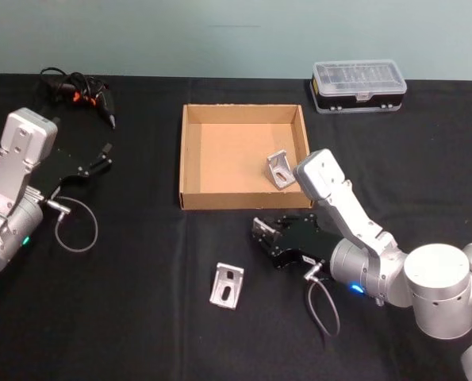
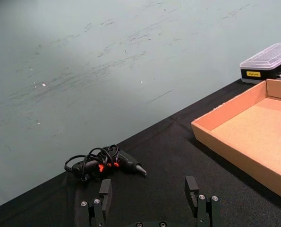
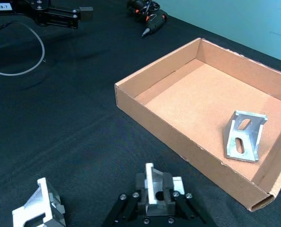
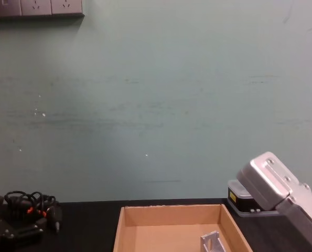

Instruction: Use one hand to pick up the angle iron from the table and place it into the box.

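The right gripper (image 1: 263,232) is just in front of the box (image 1: 184,159), near its front wall. Its fingers are closed on an angle iron (image 3: 153,185). A second angle iron (image 1: 228,285) lies on the black tabletop (image 1: 140,309) close by. A third angle iron (image 1: 281,169) sits inside the box, by its right wall. The left gripper (image 1: 105,157) rests far off to the left, fingers open.

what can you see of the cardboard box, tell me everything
The box is a shallow, open-topped tray of tan cardboard with low upright walls and a plain floor. It sits flat on the black table. One silver angle iron stands inside, by the right wall near the front corner. The right hand, shut on a second angle iron, is just in front of the front wall, apart from it.
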Action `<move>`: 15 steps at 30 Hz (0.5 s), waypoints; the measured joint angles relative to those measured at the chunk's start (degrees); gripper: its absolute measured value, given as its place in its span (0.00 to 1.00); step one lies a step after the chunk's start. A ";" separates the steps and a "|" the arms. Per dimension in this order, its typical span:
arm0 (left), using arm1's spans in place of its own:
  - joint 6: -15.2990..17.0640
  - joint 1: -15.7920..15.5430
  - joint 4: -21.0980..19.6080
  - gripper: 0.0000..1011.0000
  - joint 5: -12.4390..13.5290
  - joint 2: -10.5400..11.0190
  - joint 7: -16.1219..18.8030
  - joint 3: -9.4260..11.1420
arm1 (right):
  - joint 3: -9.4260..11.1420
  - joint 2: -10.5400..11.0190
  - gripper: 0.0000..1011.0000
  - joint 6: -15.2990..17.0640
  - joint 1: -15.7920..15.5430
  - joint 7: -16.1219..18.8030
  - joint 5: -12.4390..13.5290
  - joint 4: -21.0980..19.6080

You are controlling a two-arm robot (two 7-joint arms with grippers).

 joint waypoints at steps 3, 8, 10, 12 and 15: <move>0.00 0.00 0.00 1.00 0.00 0.00 0.00 0.00 | -0.01 -0.07 0.18 -0.07 0.04 0.04 -0.03 0.10; 0.00 0.00 0.00 1.00 0.00 0.00 0.00 0.00 | 0.03 -0.12 0.09 -0.13 -0.08 0.04 -0.04 0.11; 0.00 0.00 0.00 1.00 0.00 0.00 0.00 0.00 | 0.08 -0.12 0.09 -0.18 -0.12 0.04 -0.04 0.12; 0.00 0.00 0.00 1.00 0.00 0.00 0.00 0.00 | 0.11 -0.14 0.09 -0.21 -0.14 0.04 -0.04 0.14; 0.00 0.00 0.00 1.00 0.00 0.00 0.00 0.00 | 0.30 -0.14 0.09 -0.25 -0.25 0.03 0.05 0.08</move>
